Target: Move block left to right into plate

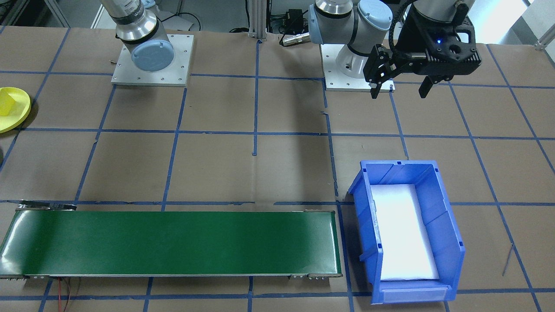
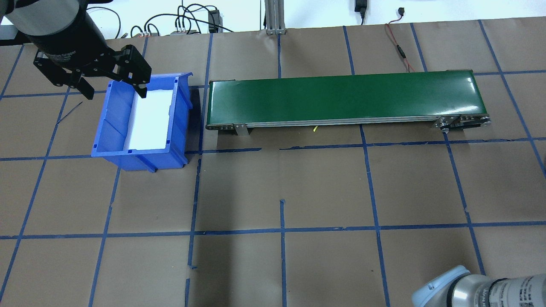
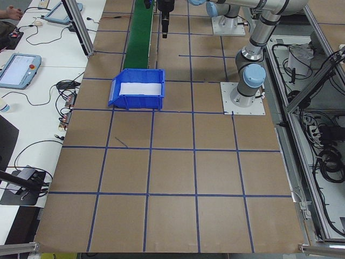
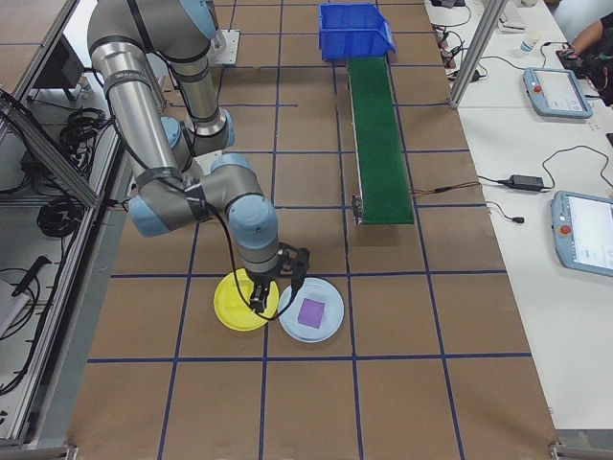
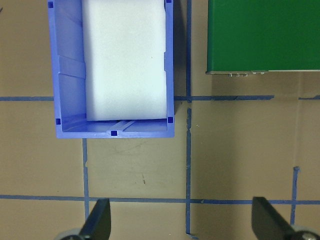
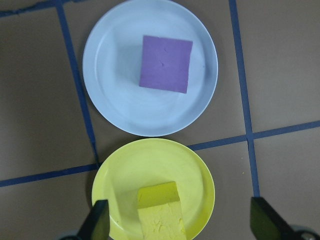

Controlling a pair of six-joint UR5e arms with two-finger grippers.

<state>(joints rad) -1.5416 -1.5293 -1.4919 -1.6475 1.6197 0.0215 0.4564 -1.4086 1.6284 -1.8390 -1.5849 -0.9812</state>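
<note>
Front-facing view: no readable label shows. The left gripper (image 1: 401,89) hangs with jaws apart, empty, over bare table beyond the blue bin (image 1: 451,242). At the far left edge the yellow block (image 1: 7,105) sits in the yellow-green plate (image 1: 21,113).

Overhead view: the green conveyor (image 2: 345,99) lies right of the bin.

Right wrist view: the right gripper (image 6: 179,226) is spread wide and empty above the block, a rough-faced yellow foam piece lying in the plate. A purple block (image 6: 165,63) rests in the pale blue plate (image 6: 110,90) beside it.
</note>
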